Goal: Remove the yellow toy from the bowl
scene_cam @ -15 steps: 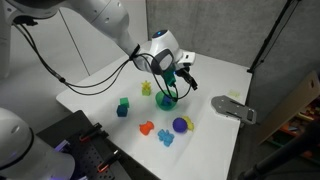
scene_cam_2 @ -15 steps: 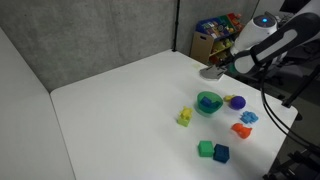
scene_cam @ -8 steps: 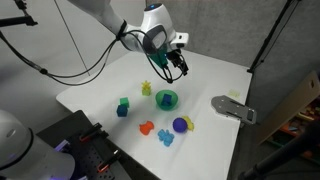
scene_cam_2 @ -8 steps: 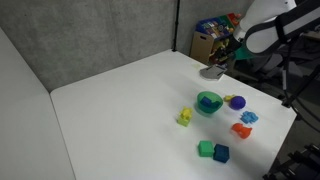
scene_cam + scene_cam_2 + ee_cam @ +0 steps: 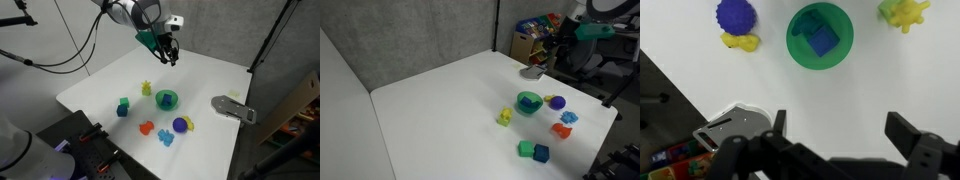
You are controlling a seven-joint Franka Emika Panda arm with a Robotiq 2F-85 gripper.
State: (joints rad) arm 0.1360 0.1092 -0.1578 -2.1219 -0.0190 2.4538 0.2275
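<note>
The green bowl (image 5: 820, 60) stands on the white table and holds a blue block (image 5: 822, 40). It shows in both exterior views (image 5: 166, 98) (image 5: 529, 102). The yellow toy (image 5: 740, 41) lies on the table outside the bowl, touching the purple ball (image 5: 736, 15); it also shows in an exterior view (image 5: 189, 122). My gripper (image 5: 840, 125) is open and empty. It hangs high above the table, behind the bowl (image 5: 168, 52) (image 5: 552, 50).
A yellow-green spiky toy (image 5: 904, 11) (image 5: 146, 88) lies beside the bowl. Green (image 5: 124, 102) and blue (image 5: 122, 111) cubes, an orange toy (image 5: 146, 127) and a blue toy (image 5: 166, 137) lie nearer the table's front. A grey flat object (image 5: 233, 108) sits by the edge.
My gripper has risen higher above the table and moved back, away from the bowl. The toys and the bowl have not moved.
</note>
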